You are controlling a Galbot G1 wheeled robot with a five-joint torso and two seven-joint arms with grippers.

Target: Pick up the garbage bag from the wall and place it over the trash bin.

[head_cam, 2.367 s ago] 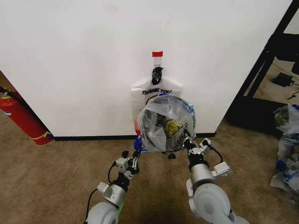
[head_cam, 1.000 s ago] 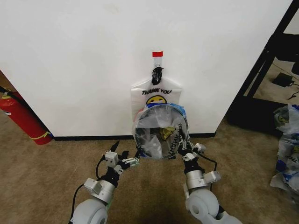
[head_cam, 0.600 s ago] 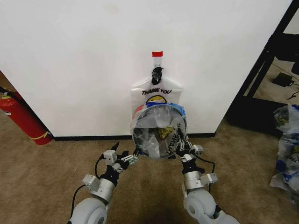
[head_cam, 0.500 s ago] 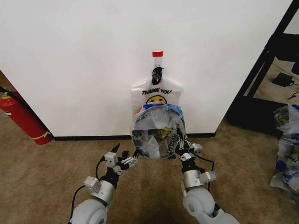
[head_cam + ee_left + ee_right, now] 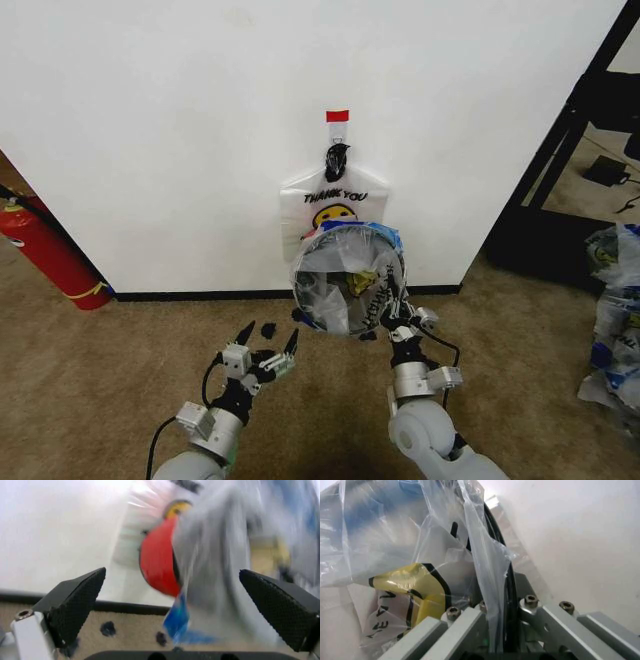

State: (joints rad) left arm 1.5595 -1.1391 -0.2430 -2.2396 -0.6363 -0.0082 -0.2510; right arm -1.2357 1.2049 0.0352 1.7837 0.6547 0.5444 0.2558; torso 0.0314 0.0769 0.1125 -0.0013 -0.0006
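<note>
Both arms are rounded silver-grey metal with light grey shoulder shells. The left hand [image 5: 266, 349] has pointed black fingers; its pads [image 5: 75, 603] are black with a fine diamond knurl, beside a white block with a socket screw. A black cable loops along the left forearm. The right hand [image 5: 392, 318] has grey aluminium bars [image 5: 555, 624] with hex-socket screws and a black cable alongside.

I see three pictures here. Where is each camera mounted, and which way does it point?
Head view: on the robot's head, looking down at the wall, bag over the bin, both arms, left end effector open.
Left wrist view: on the left wrist, between two black fingers, facing the bin.
Right wrist view: on the right wrist, its end effector shut on the bag.
All three share the bag.
</note>
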